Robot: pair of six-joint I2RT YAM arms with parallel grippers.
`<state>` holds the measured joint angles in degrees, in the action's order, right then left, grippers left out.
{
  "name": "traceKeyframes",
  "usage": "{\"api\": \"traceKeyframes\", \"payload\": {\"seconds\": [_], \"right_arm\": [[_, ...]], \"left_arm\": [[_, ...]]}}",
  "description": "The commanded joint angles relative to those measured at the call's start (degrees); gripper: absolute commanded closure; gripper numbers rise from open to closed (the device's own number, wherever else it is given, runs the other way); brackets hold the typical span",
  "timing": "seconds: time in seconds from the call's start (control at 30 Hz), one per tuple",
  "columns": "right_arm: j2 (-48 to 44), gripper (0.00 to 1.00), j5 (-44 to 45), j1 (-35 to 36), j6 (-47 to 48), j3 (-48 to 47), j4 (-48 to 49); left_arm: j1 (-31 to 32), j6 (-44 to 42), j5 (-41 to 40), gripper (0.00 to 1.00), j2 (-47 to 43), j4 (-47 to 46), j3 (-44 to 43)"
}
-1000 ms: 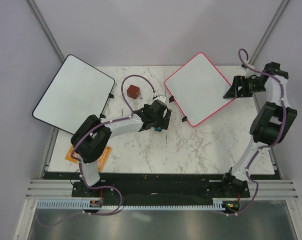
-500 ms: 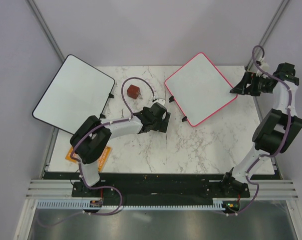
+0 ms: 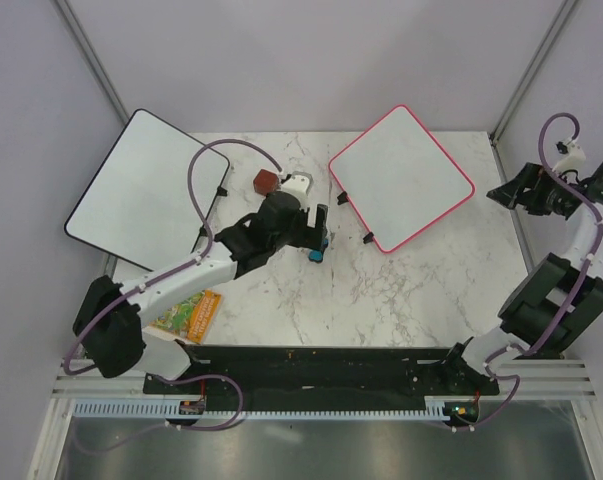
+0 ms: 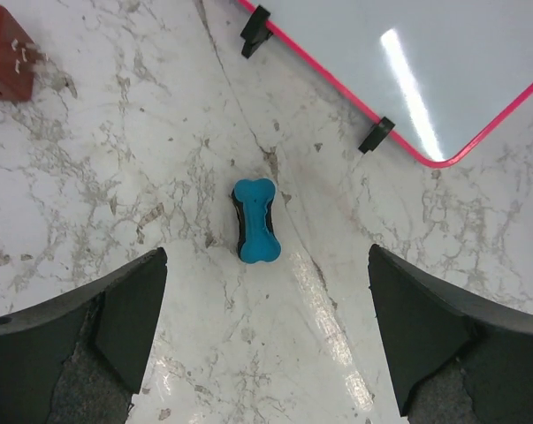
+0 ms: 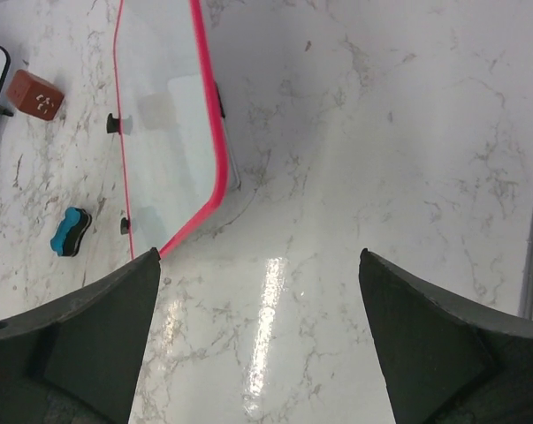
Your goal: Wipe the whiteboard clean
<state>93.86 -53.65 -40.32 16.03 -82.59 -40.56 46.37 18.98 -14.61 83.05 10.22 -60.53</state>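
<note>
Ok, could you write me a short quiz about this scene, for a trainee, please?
1. True or false: the whiteboard has writing on it.
2. Fill in: the right gripper is ___ (open or shut).
3. Where is the eraser?
A: on the whiteboard.
B: on the table, below the open left gripper.
C: in the right gripper.

Key:
1. False; it is blank.
2. Open; it holds nothing.
3. B.
</note>
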Motion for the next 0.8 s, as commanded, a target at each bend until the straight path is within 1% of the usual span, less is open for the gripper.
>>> {"api": "traceKeyframes", "payload": {"seconds": [0.0, 0.03, 0.07, 0.1, 0.13, 0.17, 0.2, 0.23, 0.27, 0.3, 0.33, 0.37, 0.4, 0.43, 0.5, 0.53, 0.57, 0.67, 0.77], "right_arm": [[-8.4, 0.02, -3.7, 0.5, -5.6, 13.2, 15.8], [-9.6, 0.02, -3.8, 0.5, -8.2, 15.8, 19.3], [-11.7, 0.02, -3.6, 0.9, -10.8, 18.3, 26.8], [-12.6, 0.02, -0.5, 1.5, -15.0, 22.7, 29.9], [-13.4, 0.02, 1.7, 2.3, -16.0, 24.7, 32.9], [-15.2, 0.02, 3.5, 3.9, -17.6, 26.8, 37.7], [-16.0, 0.02, 5.8, 5.0, -18.3, 30.2, 39.6], [-17.0, 0.02, 9.3, 6.0, -20.1, 31.9, 41.8], [-19.1, 0.02, 11.9, 8.4, -21.8, 34.0, 46.8], [-20.4, 0.02, 14.8, 9.8, -23.0, 38.4, 49.4], [-21.9, 0.02, 24.3, 14.0, -24.3, 40.8, 54.5], [-25.2, 0.02, 31.2, 17.0, -24.2, 43.3, 56.2], [-26.8, 0.02, 36.0, 20.0, -23.5, 48.0, 58.5], [-28.1, 0.02, 41.9, 25.1, -21.9, 50.6, 63.9], [-30.4, 0.02, 43.8, 28.8, -18.7, 57.5, 69.4], [-30.6, 0.02, 43.5, 30.7, -18.1, 59.1, 73.6], [-29.8, 0.02, 42.4, 31.3, -17.6, 60.3, 74.9], [-25.7, 0.02, 42.9, 32.6, -17.2, 59.6, 75.4], [-22.9, 0.02, 43.2, 33.1, -17.0, 59.3, 77.7]], "left_arm": [[-1.8, -4.3, 3.4, 0.01, -7.1, 1.6, 1.5], [-2.5, -4.5, 3.3, 0.01, -10.0, 2.3, 1.8], [-3.1, -4.7, 3.9, 0.01, -11.5, 2.3, 3.1], [-5.1, -5.1, 5.8, 0.01, -13.2, 2.2, 4.2], [-6.6, -4.7, 10.1, 0.01, -16.0, 1.0, 5.4], [-8.2, -4.0, 11.7, 0.01, -17.4, 0.6, 7.6], [-9.9, -3.5, 13.4, 0.01, -18.3, 0.5, 8.4], [-13.0, -2.8, 15.7, 0.01, -19.8, 0.6, 9.3], [-14.4, -2.5, 15.8, 0.01, -20.3, 0.8, 10.8], [-16.4, -2.3, 15.8, 0.01, -20.6, 0.9, 11.5], [-17.1, -2.1, 15.2, 0.01, -21.8, 0.9, 13.1], [-17.6, -2.1, 14.8, 0.01, -22.3, 0.4, 13.9], [-18.8, -1.9, 13.4, 0.01, -22.9, 0.3, 14.6], [-19.4, -1.9, 11.4, 0.01, -23.7, -0.5, 17.0], [-21.7, -2.1, 10.5, 0.01, -26.6, -3.7, 19.5], [-22.5, -1.2, 8.9, 0.01, -27.5, -4.6, 21.6], [-23.4, -0.6, 9.2, 0.01, -28.5, -5.6, 22.4], [-25.4, 1.1, 9.7, 0.01, -31.5, -9.9, 24.8], [-25.5, 0.5, 10.3, 0.01, -30.7, -10.0, 24.1]]}}
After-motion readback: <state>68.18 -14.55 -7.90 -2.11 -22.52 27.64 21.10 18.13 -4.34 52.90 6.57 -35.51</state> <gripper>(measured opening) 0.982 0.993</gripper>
